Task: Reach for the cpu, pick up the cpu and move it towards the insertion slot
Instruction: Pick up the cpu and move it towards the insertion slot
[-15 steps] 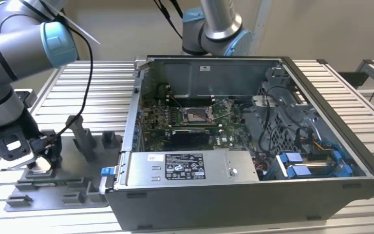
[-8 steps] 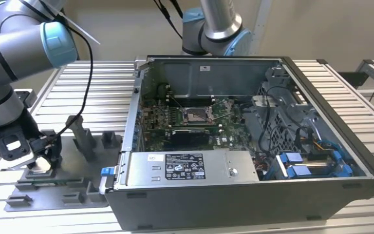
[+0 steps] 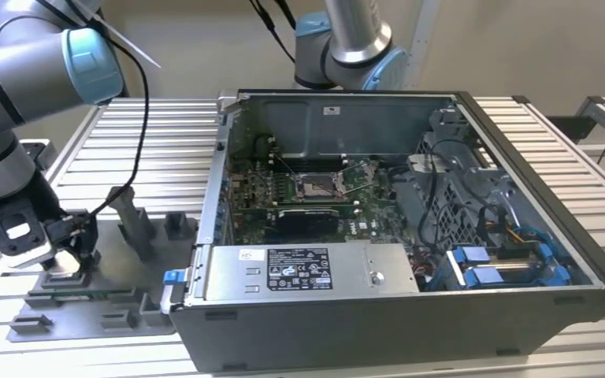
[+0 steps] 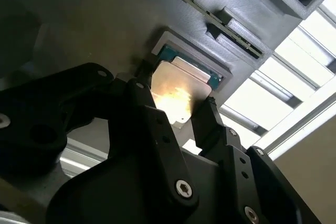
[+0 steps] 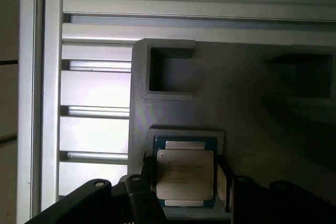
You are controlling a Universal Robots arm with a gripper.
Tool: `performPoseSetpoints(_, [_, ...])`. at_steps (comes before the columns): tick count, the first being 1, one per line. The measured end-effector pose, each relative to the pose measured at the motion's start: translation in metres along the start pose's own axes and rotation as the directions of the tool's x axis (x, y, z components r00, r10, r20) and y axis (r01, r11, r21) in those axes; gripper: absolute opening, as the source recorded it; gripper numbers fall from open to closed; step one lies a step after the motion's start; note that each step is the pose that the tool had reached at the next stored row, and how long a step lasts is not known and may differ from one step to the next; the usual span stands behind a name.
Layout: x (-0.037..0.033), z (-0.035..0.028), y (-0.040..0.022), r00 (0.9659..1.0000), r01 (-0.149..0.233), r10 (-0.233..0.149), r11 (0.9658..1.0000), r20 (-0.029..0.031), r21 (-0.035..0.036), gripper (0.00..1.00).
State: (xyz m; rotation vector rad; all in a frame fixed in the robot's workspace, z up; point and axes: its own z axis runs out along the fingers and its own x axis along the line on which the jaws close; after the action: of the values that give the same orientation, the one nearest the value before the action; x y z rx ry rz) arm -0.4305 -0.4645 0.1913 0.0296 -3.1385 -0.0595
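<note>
The cpu [image 5: 185,171], a flat silvery square with a green rim, lies in a recessed nest of the grey fixture plate [image 5: 247,129]. In both wrist views my gripper [image 5: 184,176] is down over it, with one black finger against each of two opposite edges, shut on the chip. The second wrist view shows the cpu [image 4: 181,85] lit brightly between the fingers [image 4: 206,114]. In the exterior view the gripper [image 3: 69,260] sits low on the fixture at that view's left. The insertion slot [image 3: 317,185] is a metal-framed socket on the green board inside the open computer case.
The open computer case [image 3: 387,315] stands to the exterior view's right of the fixture plate [image 3: 92,303]. Grey fixture blocks [image 3: 135,224] rise between my gripper and the case wall. A second arm's base [image 3: 339,47] stands behind the case. Ribbed aluminium table slats [image 5: 94,98] surround the plate.
</note>
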Motion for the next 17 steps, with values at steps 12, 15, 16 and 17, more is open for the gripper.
performPoseSetpoints(12, [0.0,-0.0256,0.0009,1.0,0.0,0.0,1.0,-0.0001,0.0001,0.0])
performPoseSetpoints(15, [0.0001,-0.032,0.0012,1.0,0.0,0.0,1.0,-0.0001,0.0001,0.0])
performPoseSetpoints(16, [0.0001,-0.0343,0.0013,1.0,0.0,0.0,1.0,-0.0001,0.0001,0.0])
performPoseSetpoints(17, [0.0001,-0.0364,0.0014,1.0,0.0,0.0,1.0,-0.0001,0.0002,0.0])
